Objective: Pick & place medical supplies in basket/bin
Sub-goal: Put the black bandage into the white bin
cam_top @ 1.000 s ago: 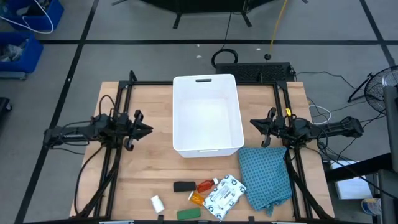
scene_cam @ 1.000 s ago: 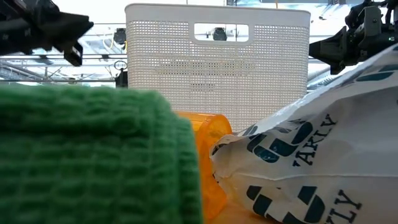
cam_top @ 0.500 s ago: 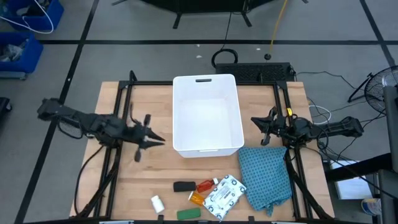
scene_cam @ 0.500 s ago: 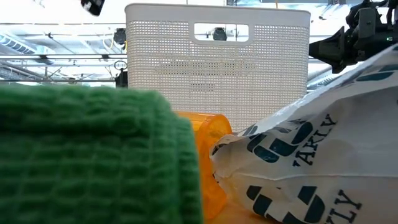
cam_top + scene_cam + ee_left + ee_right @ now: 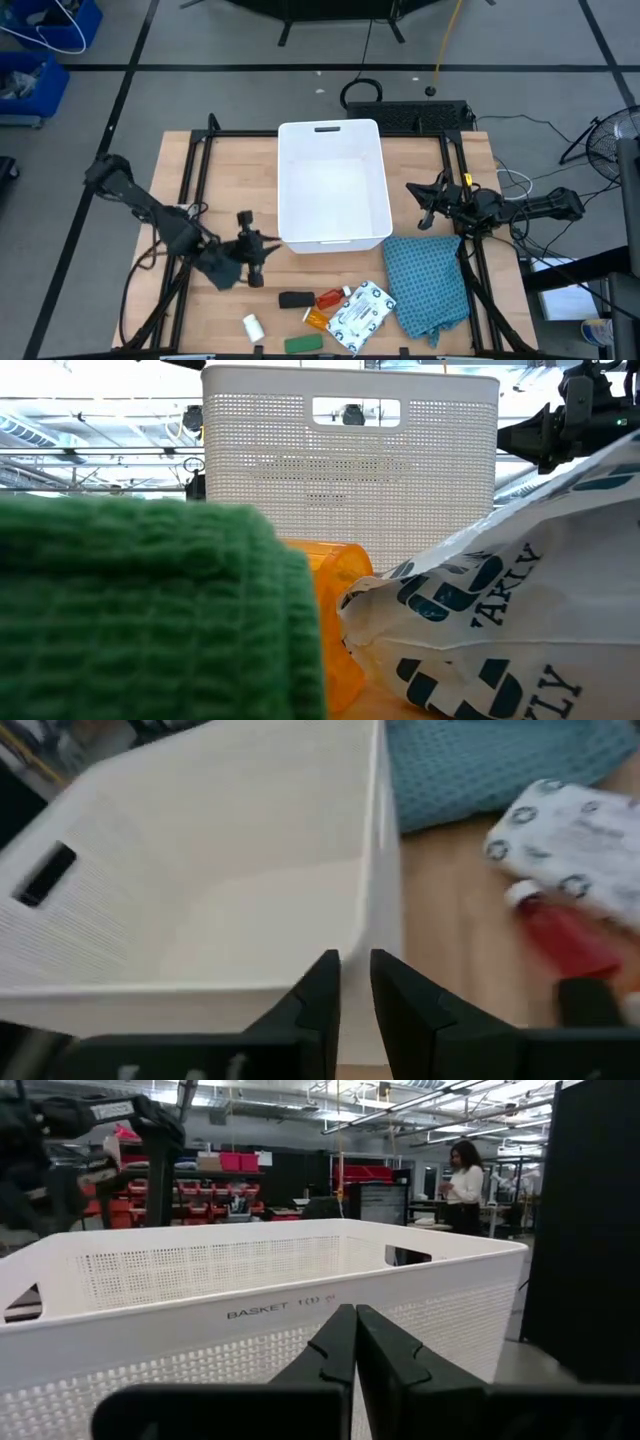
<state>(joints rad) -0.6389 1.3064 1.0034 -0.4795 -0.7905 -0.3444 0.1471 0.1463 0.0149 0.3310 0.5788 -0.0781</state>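
Note:
The white basket (image 5: 285, 190) stands at the middle of the table. Near the front edge lie the medical supplies: a black block (image 5: 295, 299), a red bottle (image 5: 330, 298), an orange vial (image 5: 316, 318), a white patterned packet (image 5: 362, 312), a little white bottle (image 5: 253, 327) and a green flat bar (image 5: 303, 343). My left gripper (image 5: 262, 245) hovers off the basket's near left corner (image 5: 370, 935), above the block. It is shut to a thin slit with nothing in it. My right gripper (image 5: 410, 190) waits shut beside the basket's right wall (image 5: 250, 1310).
A teal waffle-weave cloth (image 5: 428, 285) lies crumpled at the near right, beside the packet. Black frame rails (image 5: 195, 170) run along both sides of the table. Bare wood shows left of the supplies. A person (image 5: 465, 1180) stands far off in the room.
My left gripper has swung from the basket's left side toward the table's near edge and to the right. It has moved out of the low view and turned as it went. It now points at the basket's near left corner. Nothing on the table has moved.

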